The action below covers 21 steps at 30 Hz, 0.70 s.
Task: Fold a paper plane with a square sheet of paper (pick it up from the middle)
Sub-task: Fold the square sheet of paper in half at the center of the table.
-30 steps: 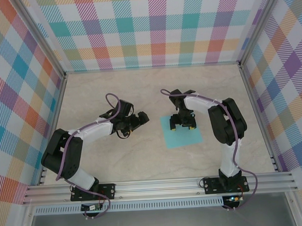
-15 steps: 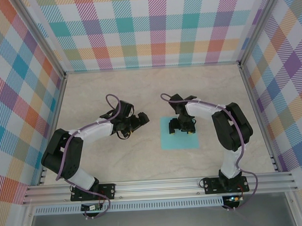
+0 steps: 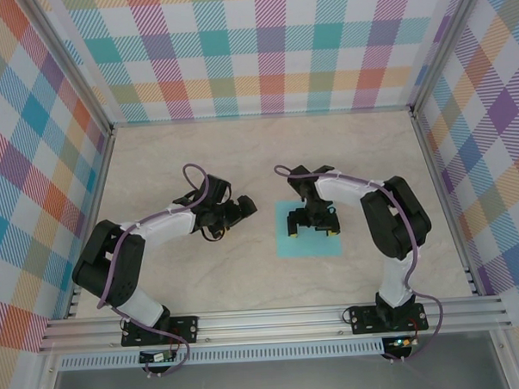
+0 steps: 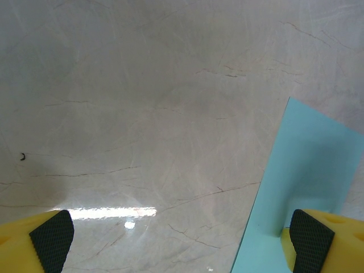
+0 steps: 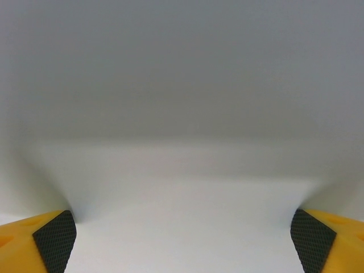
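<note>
1 square sheet of paper (image 3: 310, 246): I see it flat on the table (image 3: 198, 163), right gripper (image 3: 312, 229) over its far half, jaws apart. Left gripper (image 3: 245, 207): left of it, jaws apart.

The square sheet of paper (image 3: 309, 246) lies flat on the table (image 3: 203, 274), with bare table on every side of it. The right gripper (image 3: 311, 230) is over the sheet's far half, one fingertip near the sheet's left edge and the other near its right edge. The left gripper (image 3: 245, 207) is left of the sheet, about level with its far edge and apart from it, above bare table. In the left wrist view a corner of the sheet (image 4: 307, 170) reaches in from the right; one finger (image 4: 311, 242) stands in front of the sheet's edge – the other is well left of it. The right arm's base (image 3: 394, 316) sits nearer than the sheet and to its right, the left arm's base (image 3: 158, 328) nearer and well to its left – the back wall (image 3: 262, 56) stands well behind the sheet.
</note>
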Each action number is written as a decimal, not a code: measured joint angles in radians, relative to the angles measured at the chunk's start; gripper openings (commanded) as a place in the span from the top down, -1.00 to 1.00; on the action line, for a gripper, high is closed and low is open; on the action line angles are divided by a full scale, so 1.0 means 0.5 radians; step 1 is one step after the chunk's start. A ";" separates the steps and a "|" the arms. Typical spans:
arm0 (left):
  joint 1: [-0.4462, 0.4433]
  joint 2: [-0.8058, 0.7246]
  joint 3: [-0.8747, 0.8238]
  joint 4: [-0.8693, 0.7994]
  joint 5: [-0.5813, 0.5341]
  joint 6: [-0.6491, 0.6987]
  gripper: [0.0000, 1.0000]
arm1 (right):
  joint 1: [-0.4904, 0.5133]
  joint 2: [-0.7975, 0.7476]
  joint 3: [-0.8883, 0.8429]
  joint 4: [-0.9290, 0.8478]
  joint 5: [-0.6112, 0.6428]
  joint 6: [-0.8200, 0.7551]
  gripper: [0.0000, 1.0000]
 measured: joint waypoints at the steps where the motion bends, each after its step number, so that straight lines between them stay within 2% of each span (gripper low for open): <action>1: 0.000 0.004 0.000 0.001 0.001 0.000 -1.00 | 0.010 0.002 0.013 0.000 -0.002 0.006 -0.99; 7: 0.000 0.024 0.000 0.008 0.000 0.000 -1.00 | 0.064 0.011 0.053 -0.035 0.057 0.058 -0.99; 21: -0.002 0.040 0.000 0.007 0.000 -0.001 -1.00 | 0.074 0.069 0.040 0.020 0.019 0.113 -1.00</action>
